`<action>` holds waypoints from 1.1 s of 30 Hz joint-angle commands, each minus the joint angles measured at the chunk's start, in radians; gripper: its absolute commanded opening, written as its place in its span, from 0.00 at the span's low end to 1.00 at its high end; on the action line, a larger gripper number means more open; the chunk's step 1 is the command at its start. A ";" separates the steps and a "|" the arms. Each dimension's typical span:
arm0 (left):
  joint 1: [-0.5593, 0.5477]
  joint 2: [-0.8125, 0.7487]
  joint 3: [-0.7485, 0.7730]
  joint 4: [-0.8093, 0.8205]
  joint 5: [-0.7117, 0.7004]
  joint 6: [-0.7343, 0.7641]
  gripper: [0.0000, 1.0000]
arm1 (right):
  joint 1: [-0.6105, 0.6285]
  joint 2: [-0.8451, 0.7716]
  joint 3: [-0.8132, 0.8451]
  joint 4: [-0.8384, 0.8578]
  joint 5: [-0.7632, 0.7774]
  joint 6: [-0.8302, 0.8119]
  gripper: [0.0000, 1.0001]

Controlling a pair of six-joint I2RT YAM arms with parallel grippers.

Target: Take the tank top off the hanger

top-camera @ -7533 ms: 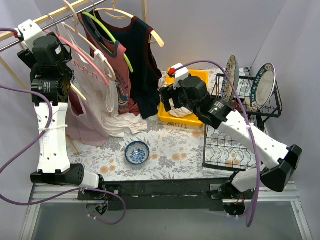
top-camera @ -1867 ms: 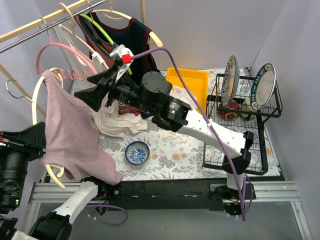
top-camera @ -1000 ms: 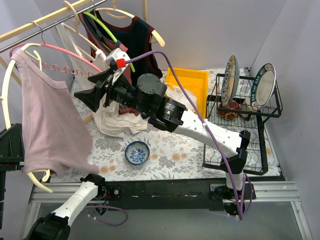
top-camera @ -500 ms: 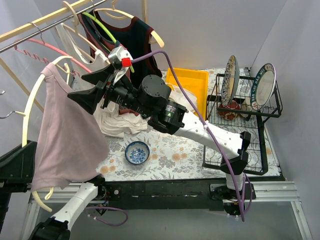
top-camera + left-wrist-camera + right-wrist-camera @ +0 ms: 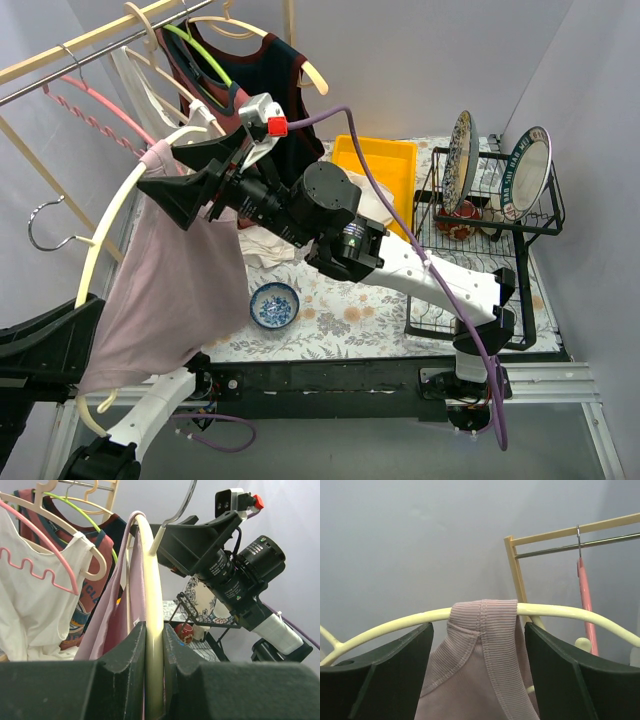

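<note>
At the far left, the black left gripper (image 5: 153, 630) was clamped on the lower arm of the cream plastic hanger (image 5: 153, 575); both the left wrist view and the overhead view showed that grip. The hanger's metal hook (image 5: 45, 215) pointed left, off the wooden clothes rail (image 5: 80, 44) and close to the grey wall, with little room that side. The hanger's long axis ran from near-left up to far-right. The pink ribbed tank top (image 5: 170, 290) hung from the hanger, its hem drooping near the table's front edge. The right wrist view showed one strap draped over the hanger's upper arm, the black right gripper (image 5: 477, 630) spread wide on either side of it, not closed. To the right lay open table around a blue-and-white bowl (image 5: 274, 304), then a yellow bin (image 5: 385, 160).
</note>
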 commanded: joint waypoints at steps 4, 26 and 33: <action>-0.002 0.010 0.016 0.070 0.039 -0.013 0.00 | 0.014 -0.075 -0.078 0.027 0.155 -0.015 0.49; -0.042 0.013 0.049 0.074 0.014 0.000 0.00 | -0.179 -0.261 -0.288 -0.092 0.351 -0.072 0.01; -0.094 -0.029 -0.033 0.186 0.046 -0.053 0.00 | -0.184 -0.253 -0.302 -0.178 0.194 -0.052 0.01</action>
